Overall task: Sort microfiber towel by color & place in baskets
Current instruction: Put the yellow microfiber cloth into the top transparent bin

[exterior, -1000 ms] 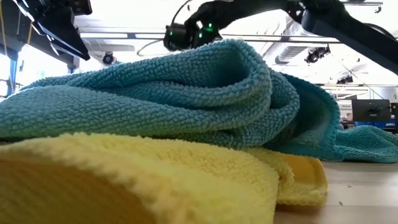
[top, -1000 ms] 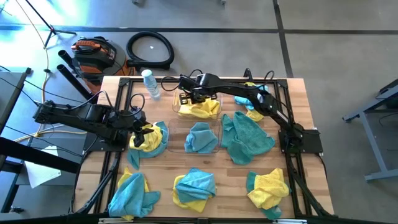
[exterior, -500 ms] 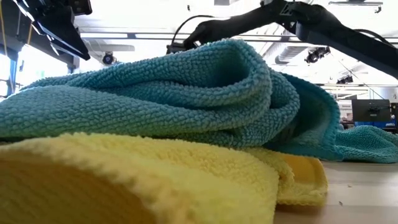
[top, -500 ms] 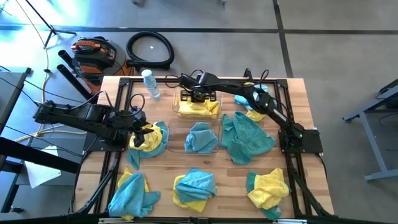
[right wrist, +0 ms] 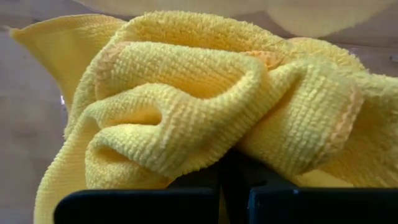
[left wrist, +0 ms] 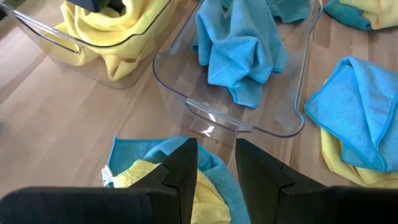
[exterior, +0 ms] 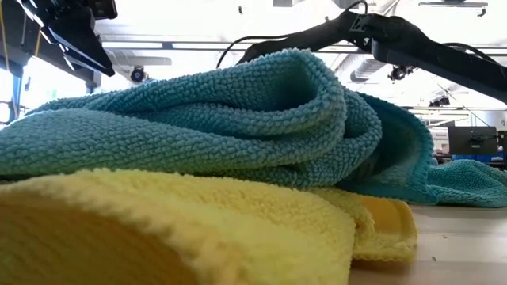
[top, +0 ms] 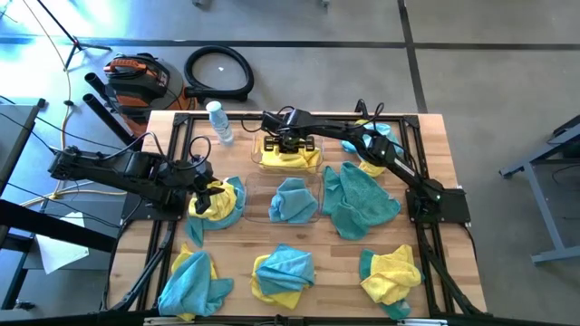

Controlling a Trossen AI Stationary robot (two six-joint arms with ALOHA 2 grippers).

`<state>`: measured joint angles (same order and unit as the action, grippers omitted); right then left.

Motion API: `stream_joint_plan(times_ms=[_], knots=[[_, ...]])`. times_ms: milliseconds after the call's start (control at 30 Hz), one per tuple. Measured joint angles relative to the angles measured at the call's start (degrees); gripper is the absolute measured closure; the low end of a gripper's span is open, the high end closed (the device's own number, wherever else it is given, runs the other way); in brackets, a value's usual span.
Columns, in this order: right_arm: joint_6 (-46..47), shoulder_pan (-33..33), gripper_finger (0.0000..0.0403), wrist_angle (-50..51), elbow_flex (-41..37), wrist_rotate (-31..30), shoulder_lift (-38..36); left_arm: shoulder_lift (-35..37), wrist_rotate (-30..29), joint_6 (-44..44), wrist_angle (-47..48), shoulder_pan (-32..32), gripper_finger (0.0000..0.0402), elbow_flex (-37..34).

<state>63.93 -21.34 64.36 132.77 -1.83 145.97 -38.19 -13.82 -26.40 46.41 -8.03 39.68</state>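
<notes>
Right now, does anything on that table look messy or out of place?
Yes: loose yellow and teal towel piles lie scattered, colours tangled together. The yellow towels lie inside their basket, where the right gripper is down. A water bottle stands among the laundry.

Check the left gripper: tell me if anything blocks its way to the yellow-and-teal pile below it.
Nothing visible does. The left gripper hangs directly above the yellow-and-teal pile, fingers slightly apart, with only open air between.

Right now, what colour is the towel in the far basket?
Yellow: the towel under the right hand. The right wrist view shows it best.
</notes>
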Motion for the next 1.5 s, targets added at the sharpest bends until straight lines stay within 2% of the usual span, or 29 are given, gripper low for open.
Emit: stream_joint_plan(times_ms=[100, 333, 467, 567, 800, 1000, 1233, 1500], knots=[[-0.9, 0.0, 0.0388, 0.0, 0.0, 0.2, 0.0, 0.0, 0.0, 0.0, 0.0, 0.0, 0.0306, 0.0], [-1.0, 0.0, 0.0317, 0.4, 0.0, 0.4, 0.0, 0.0, 0.0, 0.0, 0.0, 0.0, 0.0306, 0.0], [-3.9, 0.0, 0.0296, 3.1, 1.7, 0.5, -0.5, 0.0, 0.0, 0.0, 0.0, 0.0, 0.0306, 0.0], [-6.5, 0.4, 0.0293, 3.7, 1.4, 0.4, -2.8, 0.0, 0.0, 0.0, 0.0, 0.0, 0.0306, 0.0], [-9.4, 1.7, 0.0292, 8.1, 1.3, -6.5, -8.9, 0.0, 0.0, 0.1, 0.0, 0.0, 0.0306, 0.0], [-14.8, 2.8, 0.0292, 11.3, 1.4, -8.8, -13.6, 0.0, -0.1, -0.6, 0.0, 0.0, 0.0306, 0.0], [-24.0, 5.5, 0.03, 17.8, 1.4, -11.2, -18.4, -0.1, -1.9, -3.8, -0.1, 0.0, 0.0306, 0.0], [-29.8, 8.8, 0.0325, 25.4, 1.3, -19.2, -23.5, -0.3, -1.8, -11.2, 0.0, 0.0, 0.0306, 0.0]])
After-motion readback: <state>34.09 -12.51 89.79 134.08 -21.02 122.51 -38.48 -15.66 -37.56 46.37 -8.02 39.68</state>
